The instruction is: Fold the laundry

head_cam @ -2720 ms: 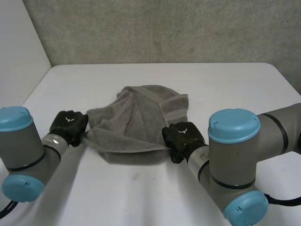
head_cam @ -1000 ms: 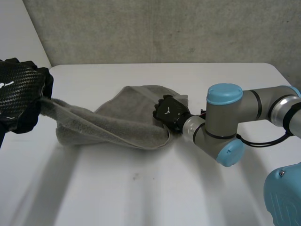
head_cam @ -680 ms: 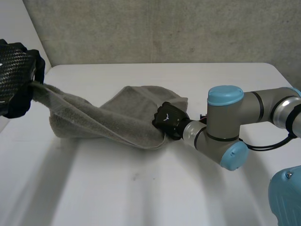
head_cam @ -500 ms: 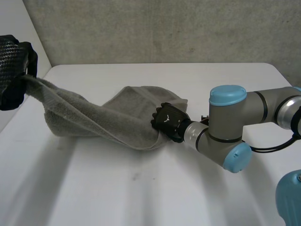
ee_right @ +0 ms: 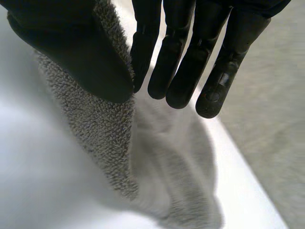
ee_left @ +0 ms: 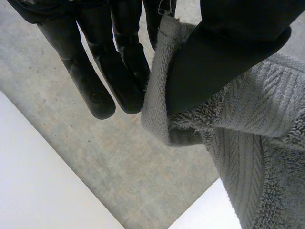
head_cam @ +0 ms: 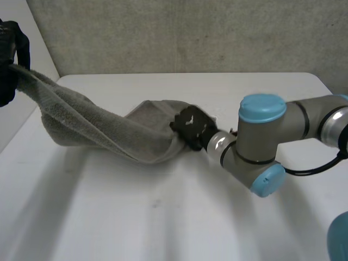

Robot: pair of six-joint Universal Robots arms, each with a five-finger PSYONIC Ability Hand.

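Note:
A grey towel (head_cam: 98, 128) stretches in a sagging band across the white table (head_cam: 163, 217). My left hand (head_cam: 8, 60) holds one end high off the table at the far left; in the left wrist view its thumb (ee_left: 224, 52) pinches the towel's edge (ee_left: 257, 124) against the fingers. My right hand (head_cam: 190, 126) is at the towel's other end near the table's middle, low over the surface. In the right wrist view its thumb (ee_right: 71, 43) pinches a fold of towel (ee_right: 95, 114) against the fingers, and the cloth hangs down from there to the table.
A rough concrete wall (head_cam: 190, 32) runs behind the table's far edge. A white side panel (head_cam: 27, 92) stands at the left. My right arm (head_cam: 261, 141) reaches in over the table's right half.
My left hand has risen and drawn further left with its towel end, pulling the cloth out longer. My right hand has kept hold of the other end and shifted slightly left.

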